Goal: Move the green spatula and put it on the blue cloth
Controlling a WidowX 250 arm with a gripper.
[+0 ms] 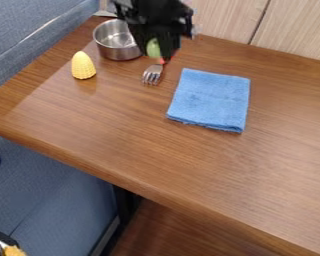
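At the top of the view, the black gripper (158, 53) hangs over the back of the table, right of the metal pot and left of the cloth. A rounded green piece (153, 48), possibly part of the spatula, shows at the gripper's lower part, and the rest of it is hidden. Whether it is held or lies behind the gripper, I cannot tell. The blue cloth (211, 100) lies flat and folded on the table, with nothing on it.
A silver fork (152, 74) with a red handle lies just below the gripper. Left of it are the metal pot (126, 52) and an upright yellow corn (83, 66). The wooden table (189, 165) meets a pale wood panel at the back and blue seating at left.
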